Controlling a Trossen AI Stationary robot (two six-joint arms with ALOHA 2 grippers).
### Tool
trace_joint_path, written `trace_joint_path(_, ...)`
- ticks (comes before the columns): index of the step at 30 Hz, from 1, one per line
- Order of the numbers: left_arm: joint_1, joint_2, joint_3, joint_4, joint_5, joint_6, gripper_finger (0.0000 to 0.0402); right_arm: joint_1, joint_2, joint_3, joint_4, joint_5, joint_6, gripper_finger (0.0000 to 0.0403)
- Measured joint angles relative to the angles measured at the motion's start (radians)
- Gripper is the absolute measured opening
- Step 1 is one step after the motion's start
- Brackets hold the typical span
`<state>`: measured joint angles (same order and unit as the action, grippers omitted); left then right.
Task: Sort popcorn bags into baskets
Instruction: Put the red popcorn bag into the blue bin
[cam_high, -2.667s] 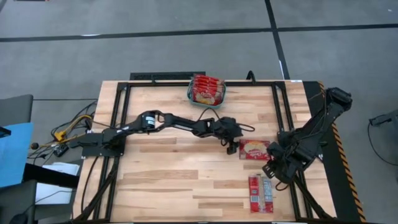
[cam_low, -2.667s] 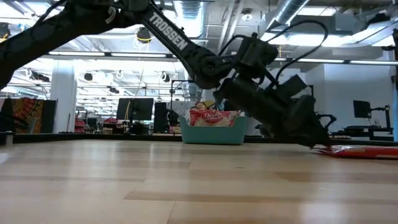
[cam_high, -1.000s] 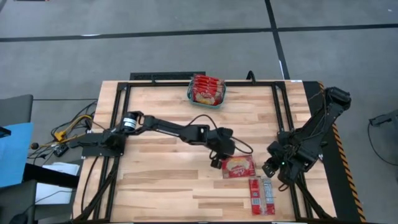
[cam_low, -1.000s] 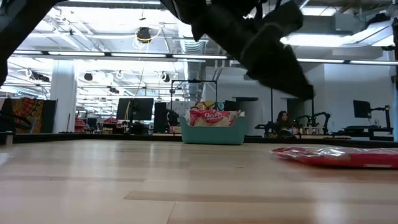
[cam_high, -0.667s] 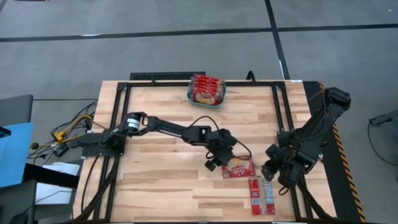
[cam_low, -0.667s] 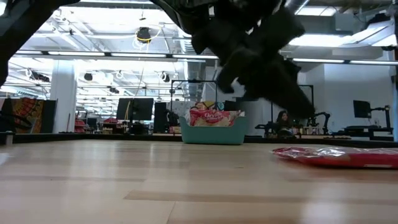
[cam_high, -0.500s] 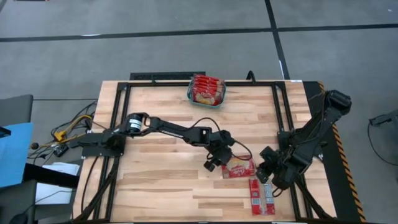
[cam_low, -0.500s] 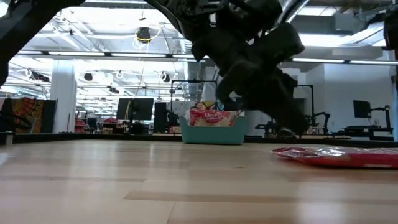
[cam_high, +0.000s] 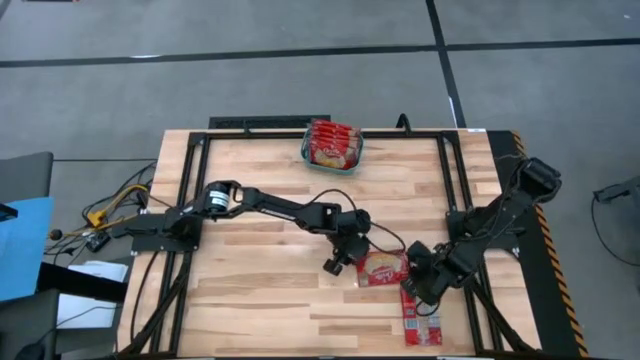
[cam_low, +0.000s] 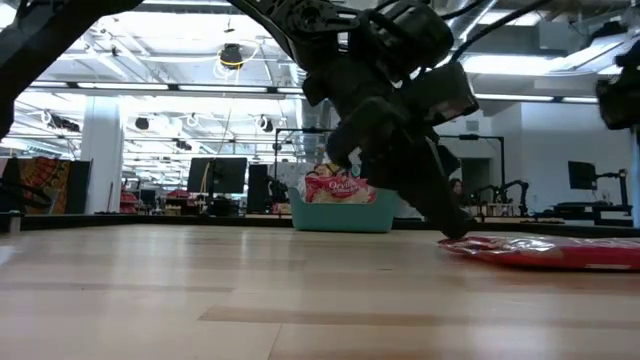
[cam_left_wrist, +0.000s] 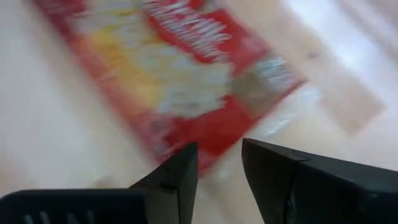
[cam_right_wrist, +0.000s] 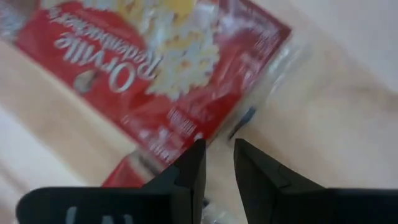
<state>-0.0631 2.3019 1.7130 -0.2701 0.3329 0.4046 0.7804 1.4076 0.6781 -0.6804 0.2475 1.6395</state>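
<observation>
Near the surface's (cam_high: 250, 290) front right, beside the flat popcorn bag (cam_high: 383, 267), left gripper (cam_high: 340, 262) and right gripper (cam_high: 418, 283) jaws narrowly parted, empty: pinch one edge squarely, carry to basket (cam_high: 333, 146).

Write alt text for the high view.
Both grippers, left and right, flank a red popcorn bag lying flat on the wooden table. One more bag lies near the front edge; a teal basket holds others.

The popcorn bag (cam_left_wrist: 186, 81) is motion-blurred in the left wrist view (print unreadable), its far end cut off.
</observation>
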Motion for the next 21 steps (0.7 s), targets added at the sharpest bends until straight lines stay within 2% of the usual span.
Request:
trace_joint_path(6,-0.061,0.009,0.0,-0.024,0.052,-0.02,0.0104,-0.143,0.051,0.0,-0.014,0.022,-0.2,0.0107)
trace_joint_path(9,-0.088,-0.003,0.0,-0.054,0.048,-0.049,0.0099,-0.227,0.079,0.0,-0.023,0.114,-0.333,0.0107)
trace_joint_path(12,-0.102,-0.021,0.0,-0.075,0.029,-0.052,0.0095,-0.308,0.08,0.0,-0.015,0.259,-0.521,0.0107)
trace_joint_path(15,-0.104,-0.022,0.0,-0.095,-0.007,-0.052,0.0094,-0.364,0.035,0.014,-0.019,0.379,-0.709,0.0107)
trace_joint_path(17,-0.1,-0.032,0.0,-0.098,-0.031,-0.04,0.0093,-0.379,-0.017,0.039,-0.024,0.41,-0.795,0.0107)
trace_joint_path(21,-0.076,-0.079,0.0,-0.059,-0.155,0.008,0.0094,-0.359,-0.138,0.073,-0.071,0.409,-0.789,0.0108)
